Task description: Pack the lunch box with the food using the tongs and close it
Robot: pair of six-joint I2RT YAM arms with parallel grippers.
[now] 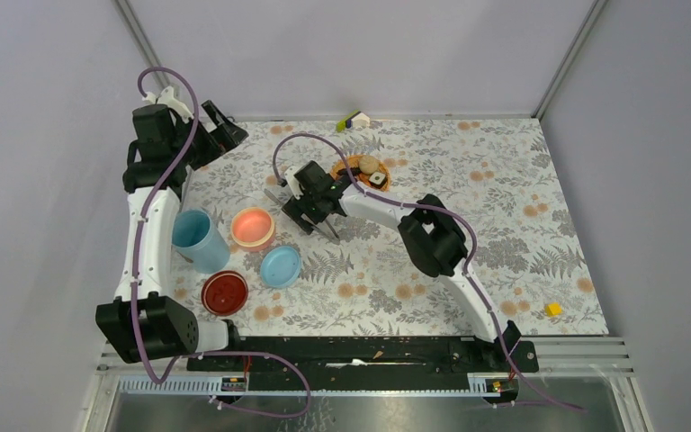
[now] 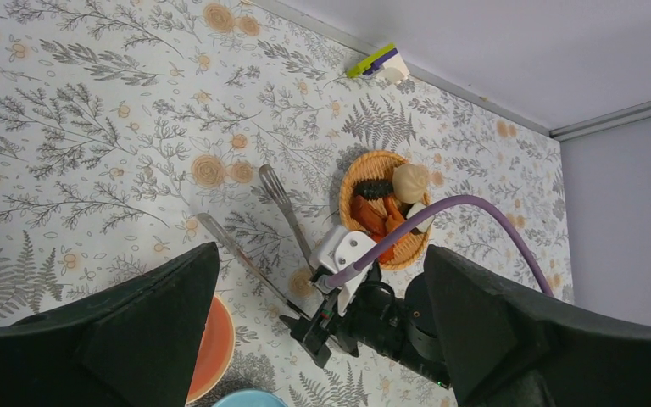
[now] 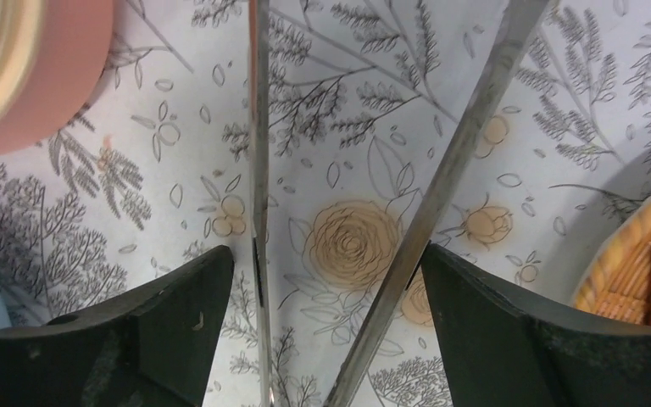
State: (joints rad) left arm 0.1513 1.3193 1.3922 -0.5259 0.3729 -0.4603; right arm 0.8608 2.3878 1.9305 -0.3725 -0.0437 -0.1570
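The silver tongs (image 1: 274,193) lie on the flowered cloth, their two arms (image 3: 258,170) spread in a V. My right gripper (image 1: 318,227) straddles both arms (image 3: 327,254), open: the right finger (image 3: 509,322) touches one arm, and the left finger stands a sliver off the other. The food (image 2: 386,216) sits on an orange woven plate (image 1: 342,166) just right of the tongs. The lunch box is in pieces: blue tub (image 1: 200,238), pink-orange inner bowl (image 1: 253,227), blue lid (image 1: 281,266). My left gripper (image 1: 225,135) hangs open and empty at the far left (image 2: 322,248).
A red round lid (image 1: 225,292) lies near the blue lid. A green, purple and white block (image 1: 353,120) rests against the back wall. A small yellow piece (image 1: 553,309) sits at the near right. Grey walls close in the table on three sides.
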